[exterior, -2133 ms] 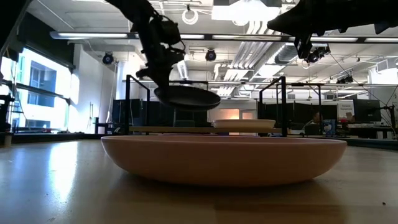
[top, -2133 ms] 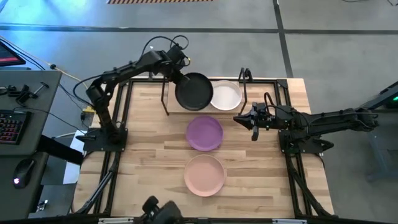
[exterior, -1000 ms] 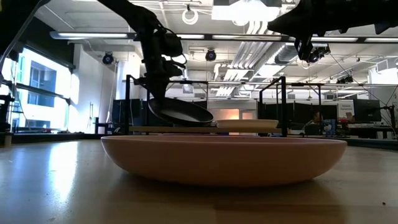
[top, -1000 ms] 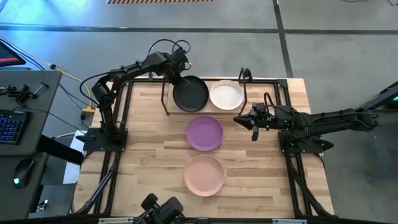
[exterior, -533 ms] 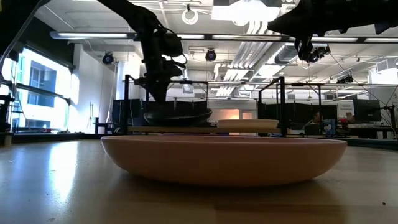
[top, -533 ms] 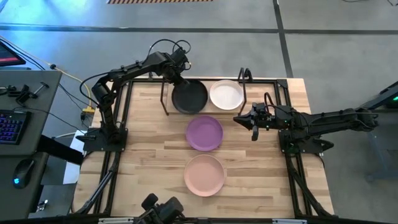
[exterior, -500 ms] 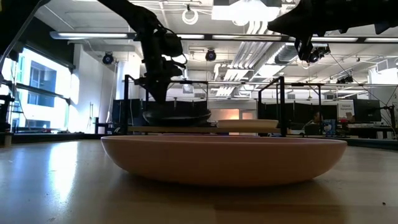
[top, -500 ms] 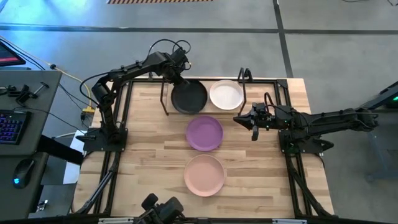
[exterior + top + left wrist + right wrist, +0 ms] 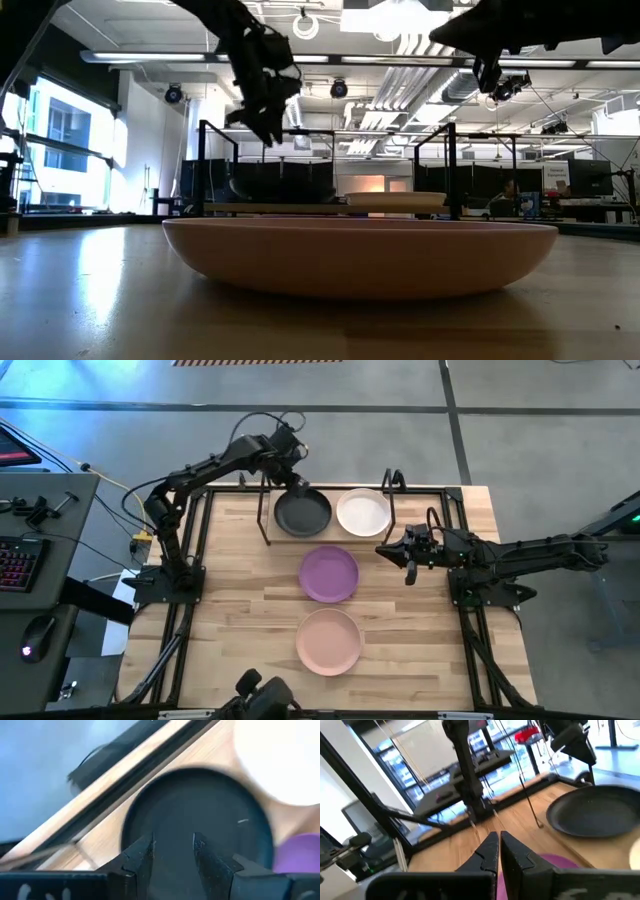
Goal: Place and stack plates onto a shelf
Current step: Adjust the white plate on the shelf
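Observation:
The black plate lies flat on the left half of the shelf, beside the cream-white plate on the right half. The purple plate and the pale pink plate rest on the tabletop, nearer than the shelf. My left gripper is open. It hovers above the black plate's far rim; in the left wrist view its fingers stand over the black plate without touching. My right gripper is shut and waits in the air right of the purple plate.
Black wire uprights stand at the shelf's left and right ends. The low view shows the pink plate close up, with the shelf board and both shelved plates behind it. Black frame rails run along the table's sides.
My left gripper brought the black plate down, tilted at first, and set it level on the shelf's left half beside the white plate. It has then let go and hovers above the black plate's far rim. The right arm has kept still.

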Action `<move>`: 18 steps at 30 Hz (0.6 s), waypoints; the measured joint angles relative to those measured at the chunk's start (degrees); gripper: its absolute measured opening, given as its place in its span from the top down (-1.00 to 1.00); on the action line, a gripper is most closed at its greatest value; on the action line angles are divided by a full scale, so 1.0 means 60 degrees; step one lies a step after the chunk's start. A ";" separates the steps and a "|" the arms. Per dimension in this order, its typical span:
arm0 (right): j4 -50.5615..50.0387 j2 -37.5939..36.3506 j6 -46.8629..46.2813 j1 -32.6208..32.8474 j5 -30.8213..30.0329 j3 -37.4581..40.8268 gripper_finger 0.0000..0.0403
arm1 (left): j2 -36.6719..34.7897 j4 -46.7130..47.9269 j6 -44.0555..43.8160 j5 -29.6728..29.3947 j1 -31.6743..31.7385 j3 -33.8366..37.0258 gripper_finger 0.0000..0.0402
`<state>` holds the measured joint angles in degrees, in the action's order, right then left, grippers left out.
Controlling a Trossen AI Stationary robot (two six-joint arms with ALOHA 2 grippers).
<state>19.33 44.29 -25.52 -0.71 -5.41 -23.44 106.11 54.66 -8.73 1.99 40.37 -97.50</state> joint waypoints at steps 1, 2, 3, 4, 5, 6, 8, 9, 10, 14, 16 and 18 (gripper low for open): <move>0.0207 0.0000 0.0002 -0.0001 0.0000 0.0000 1.00 | -0.0167 -0.0205 -0.0002 0.0200 -0.0025 -0.0010 0.37; 0.0422 0.0000 0.0009 -0.0002 -0.0002 0.0000 1.00 | -0.0362 -0.0450 0.0000 0.0396 -0.0048 0.0002 0.39; 0.0668 0.0000 0.0033 -0.0001 -0.0036 0.0000 1.00 | -0.0588 -0.0729 -0.0001 0.0480 -0.0101 0.0052 0.40; 0.0908 0.0000 0.0056 -0.0003 -0.0144 0.0000 1.00 | -0.0857 -0.0989 0.0016 0.0509 -0.0171 0.0122 0.43; 0.1115 0.0000 0.0049 -0.0003 -0.0366 -0.0001 1.00 | -0.1173 -0.1308 0.0082 0.0547 -0.0258 0.0251 0.47; 0.1239 0.0000 -0.0017 -0.0009 -0.0762 -0.0009 1.00 | -0.1507 -0.1656 0.0183 0.0553 -0.0381 0.0411 0.52; 0.1006 0.0004 -0.0310 -0.0129 -0.1791 -0.0202 1.00 | -0.2290 -0.2505 0.0440 0.0567 -0.0694 0.0910 0.66; 0.0655 0.0004 -0.0509 -0.0252 -0.2172 -0.0434 1.00 | -0.2717 -0.2993 0.0550 0.0574 -0.0882 0.1269 0.75; 0.0165 0.0004 -0.0564 -0.0433 -0.2374 -0.0735 1.00 | -0.3188 -0.3591 0.0579 0.0578 -0.1072 0.1707 0.85; -0.2910 0.0121 -0.0541 -0.1467 -0.2697 -0.2568 1.00 | -0.5138 -0.6233 -0.0035 0.0603 -0.1781 0.4015 0.96; -0.4738 0.0234 -0.0506 -0.2142 -0.3133 -0.3554 1.00 | -0.6075 -0.7392 -0.0568 0.0588 -0.2109 0.5235 0.98; -0.6412 0.0445 -0.0528 -0.2930 -0.3448 -0.4437 1.00 | -0.6978 -0.8455 -0.1019 0.0561 -0.2408 0.6325 0.99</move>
<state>-19.15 46.97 -28.69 -18.29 -26.10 -50.06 64.24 3.93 -14.85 5.35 25.92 -59.55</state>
